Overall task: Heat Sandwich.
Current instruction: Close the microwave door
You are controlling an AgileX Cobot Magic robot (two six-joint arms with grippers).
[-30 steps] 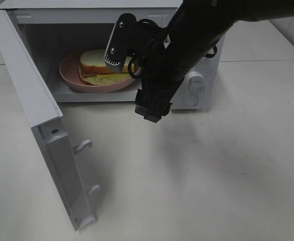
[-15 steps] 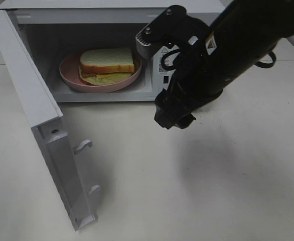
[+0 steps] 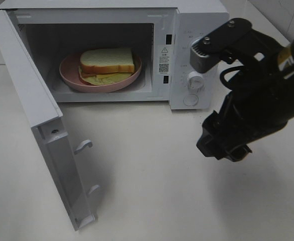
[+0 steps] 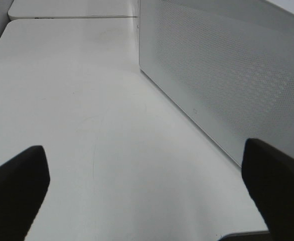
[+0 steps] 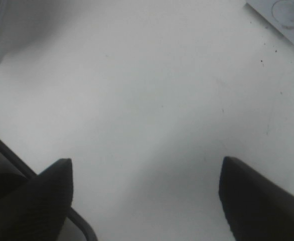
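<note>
- Inside the open microwave (image 3: 197, 30), at the far left of the scene, the sandwich (image 3: 107, 61) lies on a round pink plate (image 3: 107, 89) on the oven floor.
- White bread is on top, with the pale yellow-green filling showing along its near edge.
- The microwave door (image 3: 31, 90) stands swung wide to the left, its latch hooks pointing right over the worktop (image 3: 152, 196).
- Two white knobs (image 3: 195, 79) sit one above the other on the control panel, right of the cavity.
- The right hand (image 3: 225, 150) hangs above the worktop, near and to the right of the microwave, well apart from the sandwich.
- Its wrist view shows the hand (image 5: 144, 170) released, fingers spread wide with only bare worktop between them.
- The left hand (image 4: 143, 150) is also released and empty, fingers far apart over the worktop, beside a white perforated panel (image 4: 227, 75).
- It is out of the high view.
</note>
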